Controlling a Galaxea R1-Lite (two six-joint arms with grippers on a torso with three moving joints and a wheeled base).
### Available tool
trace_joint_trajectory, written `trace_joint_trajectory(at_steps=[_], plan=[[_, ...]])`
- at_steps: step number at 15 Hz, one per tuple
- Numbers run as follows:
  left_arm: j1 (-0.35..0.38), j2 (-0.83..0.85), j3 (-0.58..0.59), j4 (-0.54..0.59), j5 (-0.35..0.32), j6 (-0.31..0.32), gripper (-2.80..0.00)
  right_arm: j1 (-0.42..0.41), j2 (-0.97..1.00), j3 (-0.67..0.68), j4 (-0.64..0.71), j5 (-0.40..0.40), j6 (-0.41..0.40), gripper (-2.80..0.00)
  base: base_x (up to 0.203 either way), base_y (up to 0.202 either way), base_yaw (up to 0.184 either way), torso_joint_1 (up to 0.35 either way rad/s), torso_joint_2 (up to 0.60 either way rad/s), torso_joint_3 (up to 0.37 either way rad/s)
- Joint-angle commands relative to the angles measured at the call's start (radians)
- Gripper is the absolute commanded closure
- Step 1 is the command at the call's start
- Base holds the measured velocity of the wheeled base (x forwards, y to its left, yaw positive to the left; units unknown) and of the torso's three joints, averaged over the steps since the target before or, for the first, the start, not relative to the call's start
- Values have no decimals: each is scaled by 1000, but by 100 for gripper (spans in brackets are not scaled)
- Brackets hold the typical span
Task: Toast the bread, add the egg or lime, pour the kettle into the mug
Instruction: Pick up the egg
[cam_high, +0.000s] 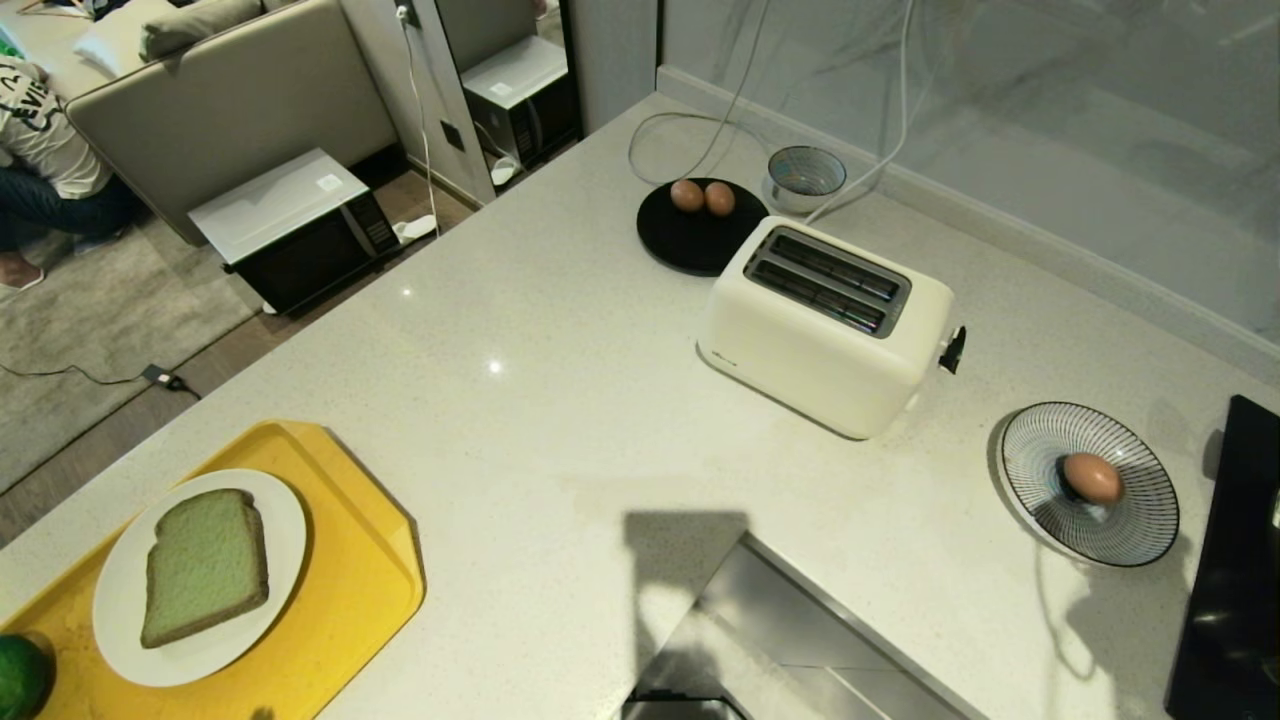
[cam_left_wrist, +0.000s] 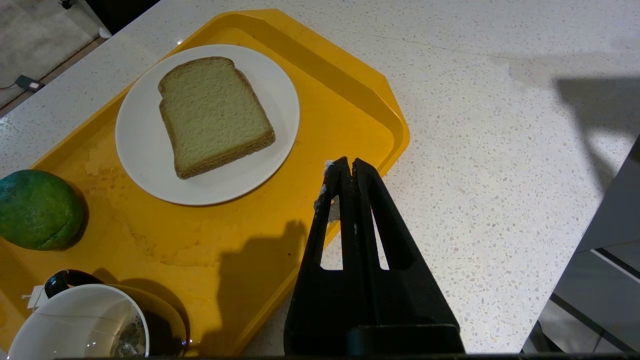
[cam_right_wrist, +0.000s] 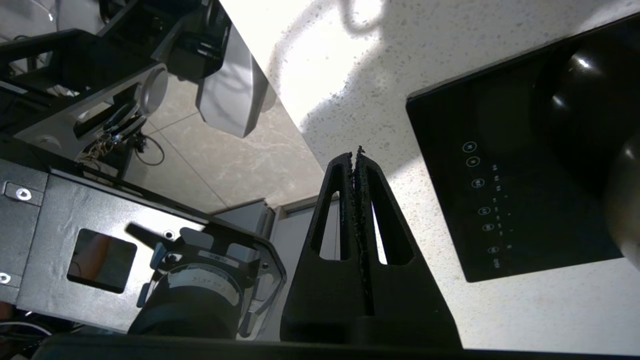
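- Left gripper: jaws pressed together, nothing between them. It hangs over the near edge of the yellow tray, tips just above the tray rim where it meets the bench.
- Outward from the left jaws: the bread lies flat on a white plate on the tray, a little beyond the tips. The lime sits on the tray farther off to one side. The mug stands on the tray close under the wrist; its white inside looks empty apart from what may be a few drops.
- Right gripper: jaws closed, empty. It points down past the bench edge, tips over the strip of bench beside the black hob. A dark rounded body at that view's edge may be the kettle; cannot tell.
- Neither arm shows in the head view.
- Toaster: both slots empty, lever up. Well apart from either set of jaws.
- One egg rests in a striped dish; two more sit on a black plate behind the toaster, beside a small grey bowl.
- Progress, judged: nothing done yet. Bread untoasted, lime and eggs not moved, mug unfilled. All three steps remain.
- A person sits on the floor off the bench, at the far corner of the head view.
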Motion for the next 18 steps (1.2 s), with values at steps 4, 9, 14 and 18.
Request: trace_joint_trajectory(at_steps=[4, 9, 14, 18], plan=[[0, -1, 0, 0, 0, 0, 0, -2, 9, 10, 2, 3, -4, -280, 0, 0, 0, 0, 0, 0], [0, -1, 0, 0, 0, 0, 0, -6, 20, 52, -60, 16, -24, -280, 0, 0, 0, 0, 0, 0], [0, -1, 0, 0, 0, 0, 0, -8, 88, 49, -70, 15, -59, -280, 0, 0, 0, 0, 0, 0], [0, -1, 0, 0, 0, 0, 0, -20, 180, 55, -163, 9, -70, -280, 0, 0, 0, 0, 0, 0]])
